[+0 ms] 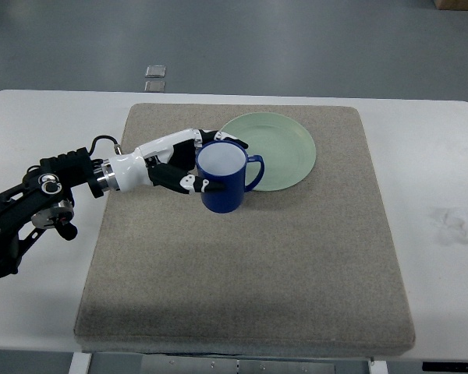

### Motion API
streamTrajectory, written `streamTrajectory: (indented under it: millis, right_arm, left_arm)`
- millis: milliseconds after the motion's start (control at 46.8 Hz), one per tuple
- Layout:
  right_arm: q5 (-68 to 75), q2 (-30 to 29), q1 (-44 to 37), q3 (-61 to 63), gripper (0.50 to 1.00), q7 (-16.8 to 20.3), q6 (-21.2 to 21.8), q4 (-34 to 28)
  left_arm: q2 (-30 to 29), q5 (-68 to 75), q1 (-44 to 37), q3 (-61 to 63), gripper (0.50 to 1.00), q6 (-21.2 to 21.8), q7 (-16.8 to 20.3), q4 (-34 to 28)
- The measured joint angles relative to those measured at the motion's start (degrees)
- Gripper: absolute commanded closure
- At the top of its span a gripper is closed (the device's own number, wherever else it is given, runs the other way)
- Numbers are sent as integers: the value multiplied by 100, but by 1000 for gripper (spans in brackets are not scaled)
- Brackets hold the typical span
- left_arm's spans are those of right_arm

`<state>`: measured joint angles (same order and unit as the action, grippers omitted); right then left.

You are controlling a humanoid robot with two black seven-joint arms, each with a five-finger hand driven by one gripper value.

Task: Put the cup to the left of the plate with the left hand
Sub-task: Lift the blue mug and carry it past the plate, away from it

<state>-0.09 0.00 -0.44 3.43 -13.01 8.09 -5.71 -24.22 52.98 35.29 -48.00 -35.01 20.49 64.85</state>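
A dark blue cup (226,179) with a white inside is held upright, its handle pointing right over the near-left rim of the pale green plate (281,148). My left hand (189,162) reaches in from the left and its black and white fingers (193,183) wrap the cup's left side. The cup hangs above the mat. The plate lies flat on the mat, toward the back and slightly right of centre.
A large beige mat (242,280) covers the white table (444,257). Two small grey squares (154,77) lie on the floor beyond the table's far edge. A faint smudge (451,222) marks the table at right.
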Motion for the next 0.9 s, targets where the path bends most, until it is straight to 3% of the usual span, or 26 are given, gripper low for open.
streamTrajectory:
  millis: [128,320,491,897]
  right_arm:
    - [0,0,1,0,568,0,-1,0]
    - [0,0,0,0,568,0,-1,0]
    - [0,0,0,0,568,1,-2,0]
    - [0,0,1,0,568,1,-1,0]
  left_arm:
    - [-191,-8,39,-379,1000,78,0,-18]
    - [-439,-82,63,-462,1000,886,-9,-162]
    - [-436,-347,-3,-439,1000,1510,-10,-689]
    - [19,-922,-23,-340,1000,1755,-7,-1765]
